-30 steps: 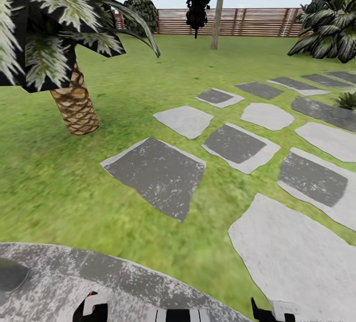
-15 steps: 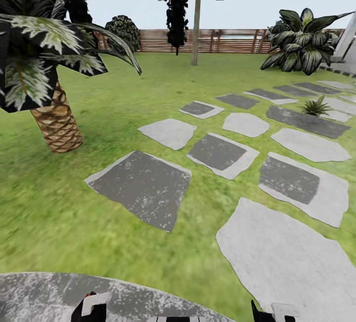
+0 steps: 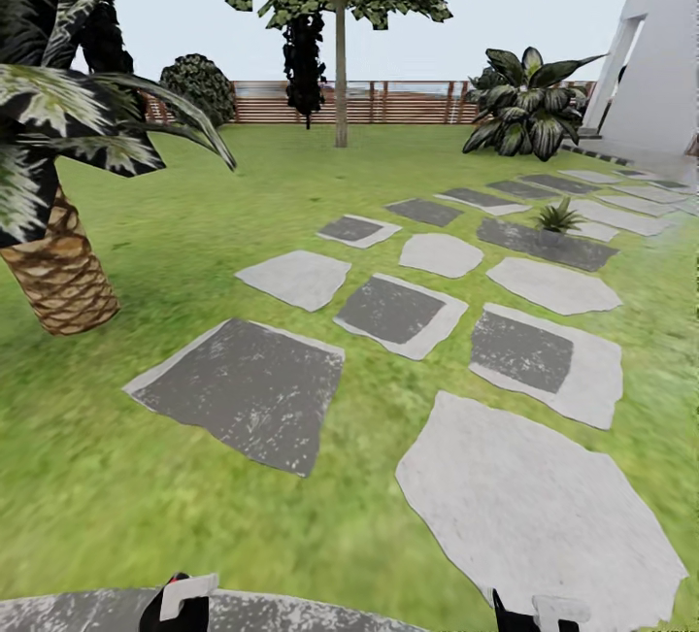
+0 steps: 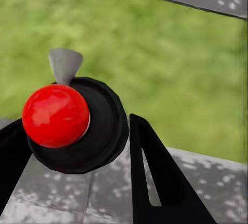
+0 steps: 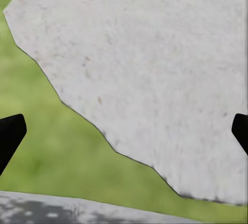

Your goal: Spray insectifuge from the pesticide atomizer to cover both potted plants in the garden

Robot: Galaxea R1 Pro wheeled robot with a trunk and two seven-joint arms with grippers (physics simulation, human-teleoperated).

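Observation:
The pesticide atomizer is in view. The garden lawn [image 3: 291,176] stretches ahead, crossed by grey stepping stones [image 3: 243,389] that lead toward a white house. My left gripper [image 4: 77,182] is closed on the pesticide atomizer over the patio edge, with its red ball [image 4: 56,114] on a black disc between its fingers [image 4: 155,177]. My right gripper [image 5: 124,131] is open and holds nothing, hanging above a pale stone [image 5: 155,64]. The tops of both grippers peek in at the bottom of the head view, left [image 3: 180,605] and right [image 3: 532,613].
A scaly-trunked palm [image 3: 58,273] stands close on the left. A thin-bladed grassy clump [image 3: 558,216] sits among the far stones. Further back are a slim tree [image 3: 340,79], a big broad-leaved shrub [image 3: 524,113] and a white house wall [image 3: 660,69]. Grey patio paving [image 3: 87,613] lies below me.
The whole head view has shifted as the camera turned right and lifted. The palm slid left, the patio dropped low, and the white house came into sight at right.

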